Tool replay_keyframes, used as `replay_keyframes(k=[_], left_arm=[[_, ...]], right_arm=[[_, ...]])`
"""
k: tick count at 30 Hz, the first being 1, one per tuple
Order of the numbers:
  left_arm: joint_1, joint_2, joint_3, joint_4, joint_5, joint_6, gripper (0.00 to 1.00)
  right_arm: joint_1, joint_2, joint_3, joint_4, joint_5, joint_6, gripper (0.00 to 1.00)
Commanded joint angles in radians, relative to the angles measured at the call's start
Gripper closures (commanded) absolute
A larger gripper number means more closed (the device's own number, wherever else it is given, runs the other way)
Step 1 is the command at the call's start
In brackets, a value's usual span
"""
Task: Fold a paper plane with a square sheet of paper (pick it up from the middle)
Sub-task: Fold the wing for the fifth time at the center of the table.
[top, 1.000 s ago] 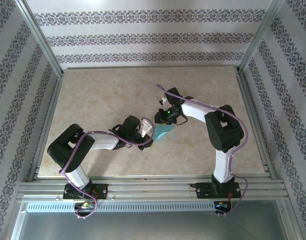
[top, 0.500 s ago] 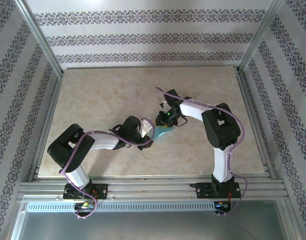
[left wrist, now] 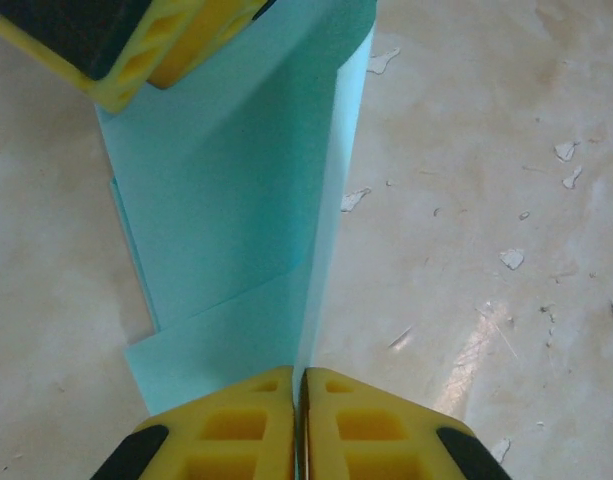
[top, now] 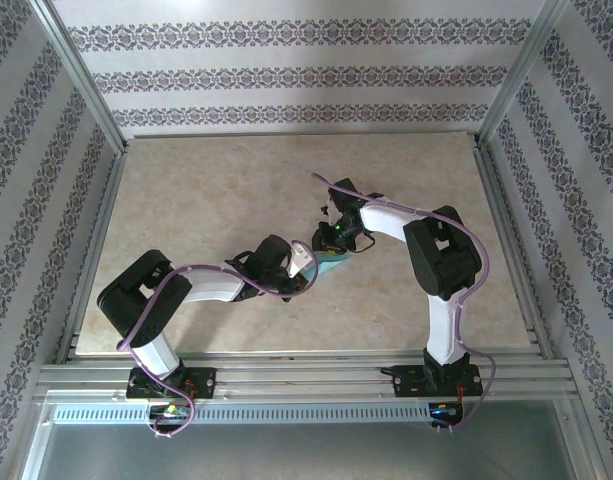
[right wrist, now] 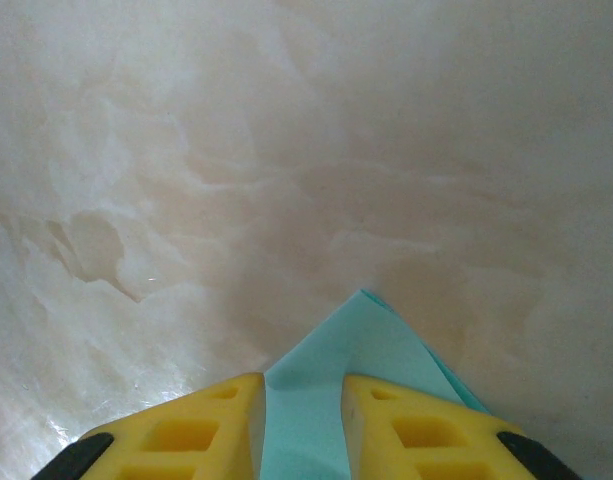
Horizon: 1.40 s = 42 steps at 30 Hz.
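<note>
The paper plane (top: 329,265) is a turquoise sheet, folded lengthwise into overlapping layers. It sits near the middle of the tabletop (top: 186,200), held between the two arms. In the left wrist view the plane (left wrist: 236,200) runs upward from the camera, and one long folded edge leads straight into the seam of the left pincer (left wrist: 300,420). That pincer's yellow fingers are pressed together on the edge.

At the far end of the plane the right pincer (left wrist: 156,40) meets the paper from the top left. In the right wrist view the plane's pointed end (right wrist: 336,360) sticks out past the right pincer (right wrist: 301,425). Its fingers stand partly apart with paper filling the gap between them. Whether they squeeze it cannot be told.

From above, the left pincer (top: 308,262) and the right pincer (top: 328,246) are close together over the beige marbled surface. White flecks (left wrist: 511,258) lie scattered on that surface.
</note>
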Motion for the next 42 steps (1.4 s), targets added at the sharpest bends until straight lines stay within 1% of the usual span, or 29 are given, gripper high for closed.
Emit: replay_keyframes(k=[1, 8, 10, 15, 18, 25, 30, 42], left_arm=[[-0.008, 0.003, 0.02, -0.025, 0.01, -0.016, 0.89], [0.002, 0.01, -0.007, 0.03, 0.029, -0.117, 0.89], [0.004, 0.009, -0.017, 0.043, 0.021, -0.137, 0.9], [0.009, 0.015, -0.037, 0.057, -0.003, -0.161, 0.93], [0.017, 0.015, -0.049, 0.073, 0.0, -0.182, 0.93], [0.029, 0.004, -0.081, 0.117, -0.025, -0.222, 0.92], [0.047, 0.005, -0.088, 0.141, -0.012, -0.257, 0.94], [0.092, 0.017, -0.055, 0.115, 0.079, -0.311, 0.95]], right_arm=[[-0.003, 0.026, 0.002, -0.032, 0.049, 0.018, 0.69], [-0.003, 0.026, 0.0, -0.028, 0.05, 0.028, 0.69], [-0.006, 0.024, -0.005, -0.011, 0.027, 0.043, 0.68], [-0.034, -0.02, -0.039, 0.1, -0.057, 0.124, 0.61], [-0.039, -0.025, -0.028, 0.105, -0.07, 0.135, 0.6], [-0.032, 0.015, -0.029, 0.056, -0.022, 0.131, 0.6], [-0.029, 0.028, -0.027, 0.029, 0.001, 0.129, 0.6], [-0.025, 0.067, -0.001, -0.045, 0.038, 0.084, 0.6]])
